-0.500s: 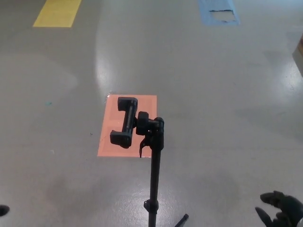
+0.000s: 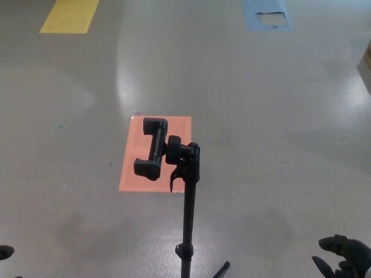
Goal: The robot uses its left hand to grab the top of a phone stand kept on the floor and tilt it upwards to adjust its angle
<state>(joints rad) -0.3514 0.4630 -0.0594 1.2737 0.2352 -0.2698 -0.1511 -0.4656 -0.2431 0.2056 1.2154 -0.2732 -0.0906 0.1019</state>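
At five o'clock the right robot hand (image 2: 343,255) hangs empty with fingers spread, touching nothing; only a dark tip of the left robot hand (image 2: 6,252) shows at seven o'clock, its state unclear. One phone stand (image 2: 186,191) rises at centre, over one orange floor patch (image 2: 130,168).

a salmon floor patch (image 2: 139,174), a yellow patch (image 2: 69,15) and a torn blue patch (image 2: 268,14) mark the grey floor (image 2: 278,116).

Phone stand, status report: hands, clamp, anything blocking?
Left hand barely in frame at lower left, fingers unreadable. Right hand open, low right, holding nothing. Phone stand upright, clamp empty, untouched. Nothing blocking.
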